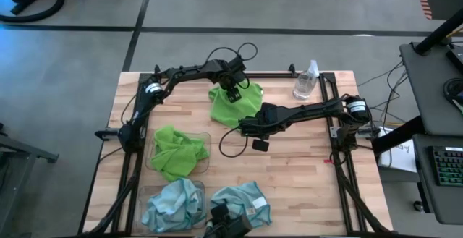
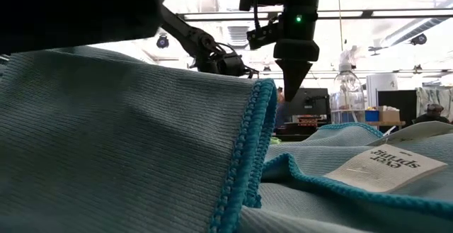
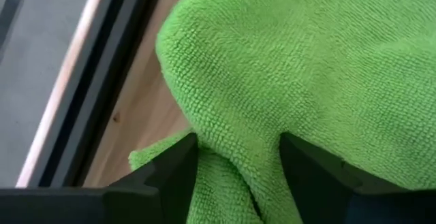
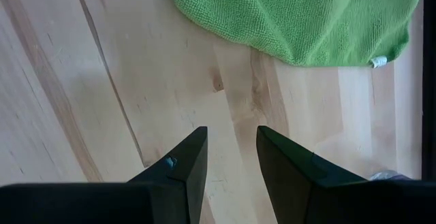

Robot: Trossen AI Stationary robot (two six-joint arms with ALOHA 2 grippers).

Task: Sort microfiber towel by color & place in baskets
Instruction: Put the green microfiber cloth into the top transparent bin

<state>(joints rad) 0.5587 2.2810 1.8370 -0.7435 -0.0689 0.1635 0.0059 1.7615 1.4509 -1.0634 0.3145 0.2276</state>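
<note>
A: Where's the next towel?

B: A green towel (image 1: 235, 104) lies loose on the table (image 1: 304, 166) at the far side, near the spray bottle (image 1: 306, 80). Another green one already sits in the upper basket (image 1: 205, 138), and a blue towel (image 1: 173, 203) fills the lower basket (image 1: 143, 194); a second blue one (image 1: 242, 200) lies beside it on the table.

A: How will the cloth handle?

B: Soft, light and limp, I'd judge. It will sag and drape, so pinch a raised fold and not a flat edge.

A: And the fingers?

B: The left gripper (image 3: 238, 159) is down on the green towel, fingers about half open with a hump of cloth between them, not yet clenched on it. The right gripper (image 4: 231, 152) hovers over bare wood just beside that towel, fingers parted, holding nothing.
</note>
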